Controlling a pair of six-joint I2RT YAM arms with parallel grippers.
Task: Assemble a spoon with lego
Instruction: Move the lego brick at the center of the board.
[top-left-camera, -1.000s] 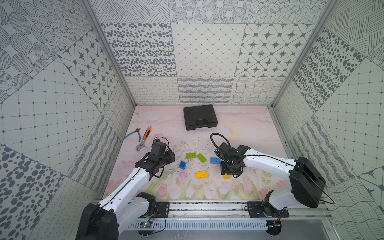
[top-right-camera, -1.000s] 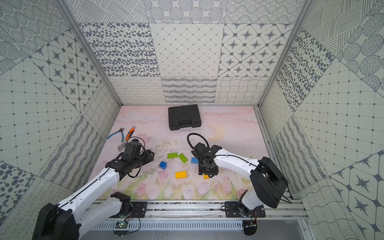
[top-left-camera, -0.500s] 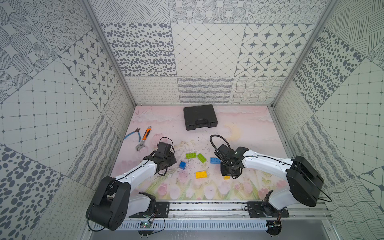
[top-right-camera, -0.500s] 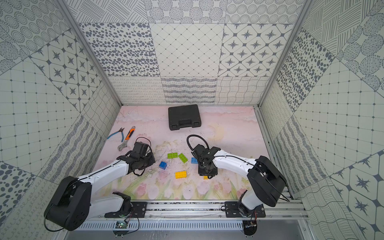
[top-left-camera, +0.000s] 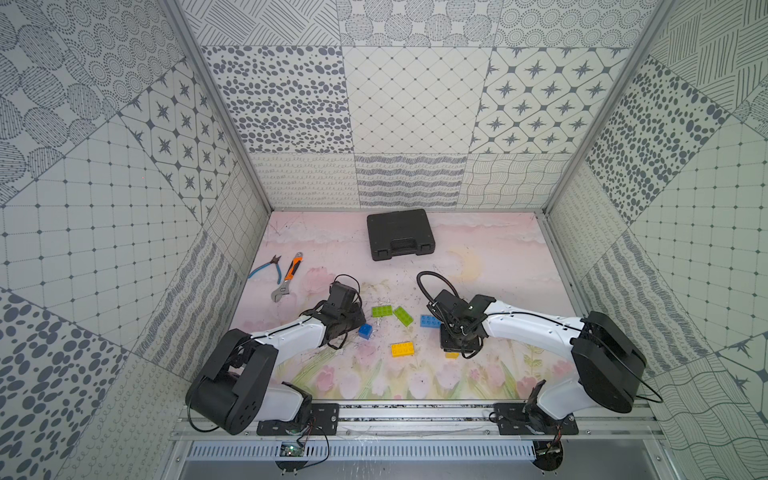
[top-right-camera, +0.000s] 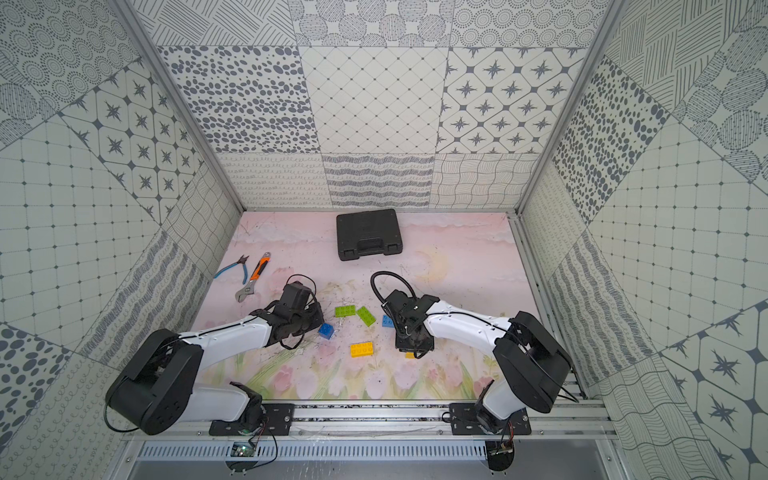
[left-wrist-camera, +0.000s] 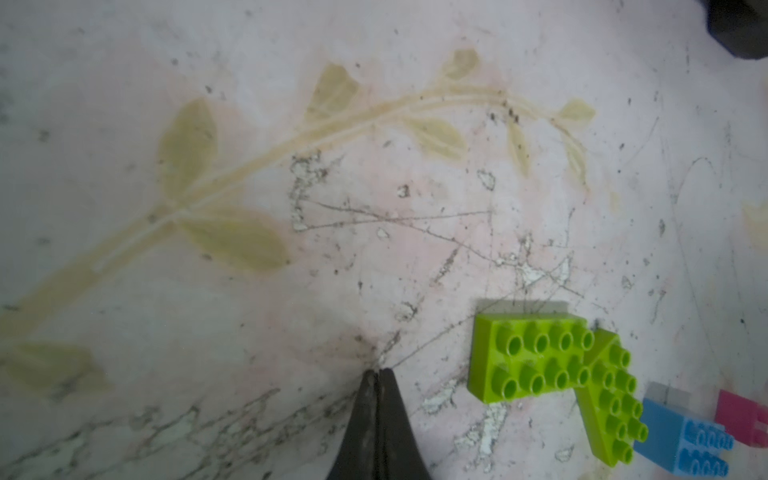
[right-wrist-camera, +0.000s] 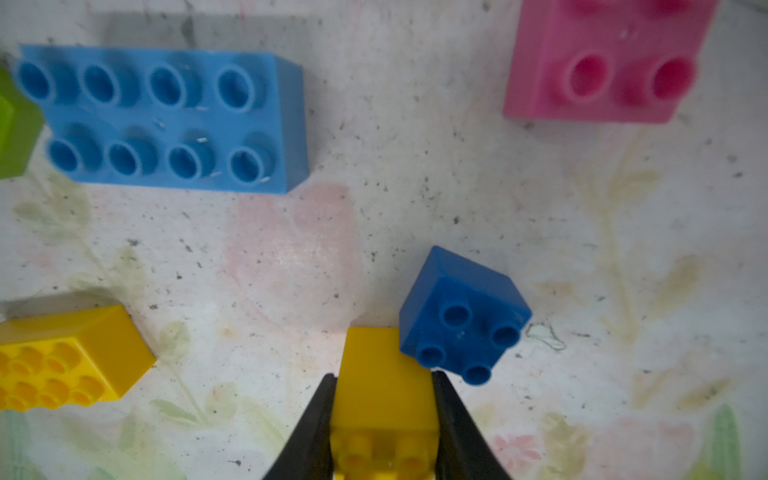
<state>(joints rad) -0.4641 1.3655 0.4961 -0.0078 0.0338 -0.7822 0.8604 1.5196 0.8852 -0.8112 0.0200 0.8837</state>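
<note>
The lego lies as loose bricks on the mat; the spoon is out of view. My right gripper (right-wrist-camera: 383, 375) is shut on a small yellow brick (right-wrist-camera: 384, 399) that rests on the mat. A dark blue square brick (right-wrist-camera: 465, 316) touches it. Farther off are a light blue oblong brick (right-wrist-camera: 166, 120), a pink square (right-wrist-camera: 611, 62) and a yellow oblong (right-wrist-camera: 62, 357). My left gripper (left-wrist-camera: 379, 372) is shut and empty, low over bare mat. Two lime green bricks (left-wrist-camera: 536, 361) lie beside it, touching each other. In both top views another dark blue brick (top-left-camera: 365, 331) (top-right-camera: 326, 330) sits by the left gripper.
A black plastic case (top-left-camera: 400, 235) stands at the back. An orange-handled wrench (top-left-camera: 289, 276) and blue-handled pliers (top-left-camera: 266, 268) lie at the back left. Patterned walls close in three sides, and the rail with both arm bases runs along the front.
The left arm dropped low and reached toward the bricks, and its jaws closed on nothing. The right gripper closed on the small yellow brick.
</note>
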